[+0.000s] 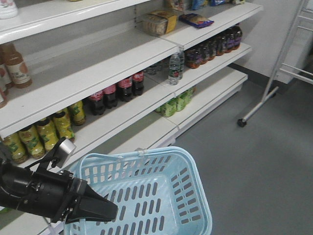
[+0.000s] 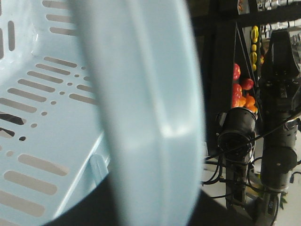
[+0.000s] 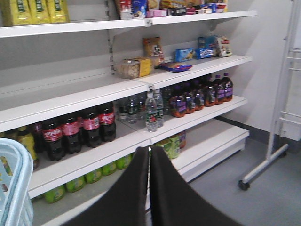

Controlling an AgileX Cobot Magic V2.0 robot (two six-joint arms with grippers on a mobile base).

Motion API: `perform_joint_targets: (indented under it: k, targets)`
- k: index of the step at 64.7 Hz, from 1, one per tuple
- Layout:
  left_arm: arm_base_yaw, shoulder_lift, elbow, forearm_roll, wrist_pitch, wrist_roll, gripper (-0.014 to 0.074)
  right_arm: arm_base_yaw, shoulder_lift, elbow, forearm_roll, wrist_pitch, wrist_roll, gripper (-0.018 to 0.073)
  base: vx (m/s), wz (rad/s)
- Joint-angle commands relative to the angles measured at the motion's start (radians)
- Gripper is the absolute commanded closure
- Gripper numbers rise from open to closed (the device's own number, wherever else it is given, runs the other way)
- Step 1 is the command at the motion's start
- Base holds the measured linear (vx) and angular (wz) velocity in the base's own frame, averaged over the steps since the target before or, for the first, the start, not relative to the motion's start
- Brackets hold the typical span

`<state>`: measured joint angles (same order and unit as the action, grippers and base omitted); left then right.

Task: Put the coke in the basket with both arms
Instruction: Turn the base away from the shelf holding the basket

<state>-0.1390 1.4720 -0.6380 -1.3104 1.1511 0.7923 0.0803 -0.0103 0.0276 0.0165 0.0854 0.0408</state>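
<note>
The basket (image 1: 171,186) was empty, the coke (image 1: 124,88) untouched on its shelf (image 1: 137,105). My right pincer (image 3: 149,149) was closed on nothing; the left pincer (image 1: 111,211) gripped the basket's rim.

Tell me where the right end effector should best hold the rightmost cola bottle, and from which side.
Probably the neck under the cap of the rightmost cola bottle, coming level from the aisle: it stands upright, neighbours crowd its body, and the shelf above blocks a top approach.
</note>
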Motion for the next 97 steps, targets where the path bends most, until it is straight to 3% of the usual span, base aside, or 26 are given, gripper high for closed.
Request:
perform_joint_targets:
  k: [1, 97]
  targets:
    - [-0.003, -0.035, -0.019, -0.075, 0.059, 0.012, 0.0604, -0.005, -0.019, 0.011, -0.001, -0.07, -0.005, 0.0568, -0.04, -0.55]
    - [-0.003, -0.035, -0.019, -0.075, 0.059, 0.012, 0.0604, -0.005, -0.019, 0.011, -0.001, -0.07, -0.005, 0.0568, -0.03, -0.47]
